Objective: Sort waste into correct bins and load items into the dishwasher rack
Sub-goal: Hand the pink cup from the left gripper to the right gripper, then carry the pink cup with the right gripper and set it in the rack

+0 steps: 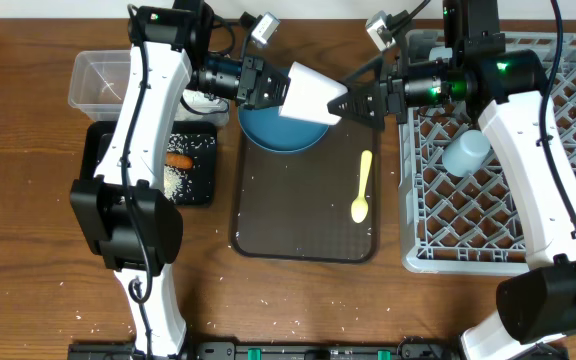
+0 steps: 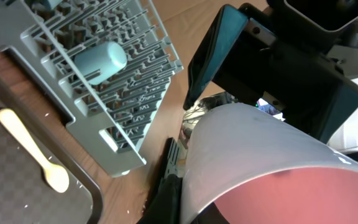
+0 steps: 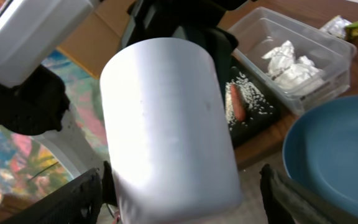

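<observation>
Looking from the front edge of the overhead view backward: brown wood table, flecked white here and there. Next, dark-brown serving tray in the middle, with pale yellow spoon lying flat near its right side, bowl end toward the front. Just beside it on the left, shallow black tray holding the orange carrot and a scatter of rice grains, partly hidden by the left arm. To the right, grey dishwasher rack, with light blue cup lying among its pegs. Farther back, dark blue plate at the serving tray's far left corner. Above the plate, off every surface, pink cup, tilted, white on the outside. Left gripper clamped tight on its open end. Right gripper at its base end, jaws spread wide to either side of the cup wall, not pressed on it. Farthest back on the left, clear tub.

Seen only from the left wrist: the cup's pink inside, filling the lower right, and the rack from the side with the blue cup on its pegs.

Seen only from the right wrist: crumpled white tissues inside the tub and green-yellow wrapper on the table behind it. Also dark fingers low at either side of the cup, a gap showing on one side. Past the table edge, a blur of bright colours, too soft to name.
</observation>
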Robot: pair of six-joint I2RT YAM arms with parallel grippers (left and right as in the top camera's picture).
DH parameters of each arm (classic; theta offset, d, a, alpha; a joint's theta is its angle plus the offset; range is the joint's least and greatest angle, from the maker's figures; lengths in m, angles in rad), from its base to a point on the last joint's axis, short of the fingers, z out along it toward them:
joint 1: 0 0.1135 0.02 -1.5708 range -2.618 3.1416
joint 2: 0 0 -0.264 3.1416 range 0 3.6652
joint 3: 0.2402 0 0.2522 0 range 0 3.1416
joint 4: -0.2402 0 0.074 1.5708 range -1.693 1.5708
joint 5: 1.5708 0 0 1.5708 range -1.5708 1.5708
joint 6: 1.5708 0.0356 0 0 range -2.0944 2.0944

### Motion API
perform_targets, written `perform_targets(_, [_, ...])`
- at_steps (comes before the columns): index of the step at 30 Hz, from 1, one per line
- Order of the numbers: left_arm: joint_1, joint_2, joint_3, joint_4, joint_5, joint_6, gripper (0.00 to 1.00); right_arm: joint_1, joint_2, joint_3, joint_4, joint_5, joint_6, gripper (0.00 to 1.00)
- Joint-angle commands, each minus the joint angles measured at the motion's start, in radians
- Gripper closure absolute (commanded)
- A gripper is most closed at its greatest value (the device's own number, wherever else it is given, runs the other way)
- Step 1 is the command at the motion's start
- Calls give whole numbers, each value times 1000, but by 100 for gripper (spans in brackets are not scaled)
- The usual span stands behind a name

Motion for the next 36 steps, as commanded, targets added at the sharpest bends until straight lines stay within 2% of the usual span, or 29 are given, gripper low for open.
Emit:
perform_targets(1, [1, 9, -4, 1, 81, 40, 94, 24, -8, 3, 6, -58, -25, 22])
perform_targets(11, [-16, 9, -4, 0, 106, 40, 94, 86, -8, 3, 87, -57, -22, 35])
perform_targets(15, [-31, 9, -4, 1, 105, 40, 94, 89, -8, 3, 113, -57, 0, 37])
perform_targets(18, [-37, 9, -4, 2, 101, 40, 94, 89, -8, 3, 117, -57, 0, 44])
perform_targets(22, [-37, 9, -4, 2, 100, 41, 93, 89, -8, 3, 116, -56, 0, 58])
perform_targets(25, [-37, 9, -4, 5, 74, 40, 84, 87, -8, 3, 116, -43, 0, 58])
perform_targets(27, [-37, 9, -4, 4, 48, 40, 83, 84, -8, 3, 116, -30, 1, 59])
perform_targets(28, [-37, 9, -4, 4, 40, 40, 79, 79, -8, 3, 116, -17, 9, 58])
perform_targets(36, [-36, 9, -4, 45, -62, 40, 78, -16, -8, 3, 70, 141, 90, 59])
